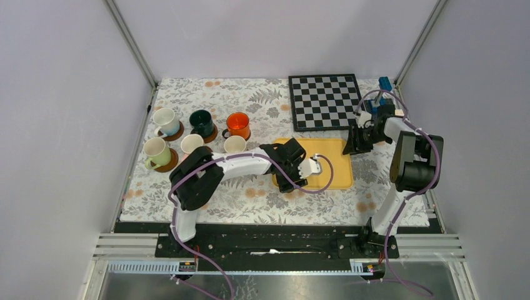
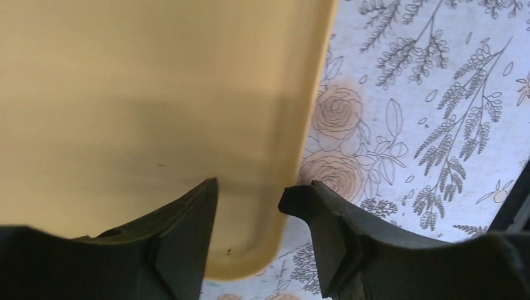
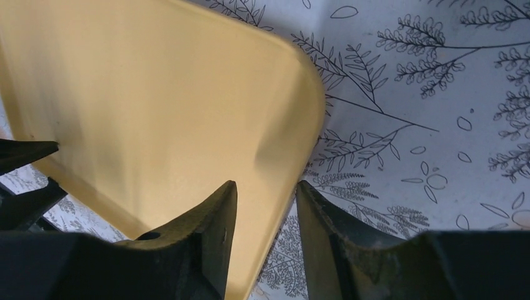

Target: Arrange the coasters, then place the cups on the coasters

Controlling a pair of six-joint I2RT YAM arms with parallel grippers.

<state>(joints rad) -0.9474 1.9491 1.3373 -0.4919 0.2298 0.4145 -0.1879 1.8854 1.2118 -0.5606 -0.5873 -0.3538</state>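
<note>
Six cups stand at the left, some on dark coasters (image 1: 170,165): white (image 1: 165,119), dark green (image 1: 201,121), orange (image 1: 238,123), light green (image 1: 155,152), pink (image 1: 190,144) and cream (image 1: 234,145). My left gripper (image 1: 286,183) (image 2: 248,187) is closing over the rim of the yellow tray (image 1: 328,169) (image 2: 125,94) near its near-left corner, one finger inside and one outside. My right gripper (image 1: 357,147) (image 3: 265,184) is closing on the tray (image 3: 156,94) rim by its far-right corner.
A black-and-white chessboard (image 1: 325,101) lies at the back right, just behind the tray. A small blue object (image 1: 385,82) sits in the far right corner. A floral cloth (image 1: 250,100) covers the table, with enclosure walls on both sides.
</note>
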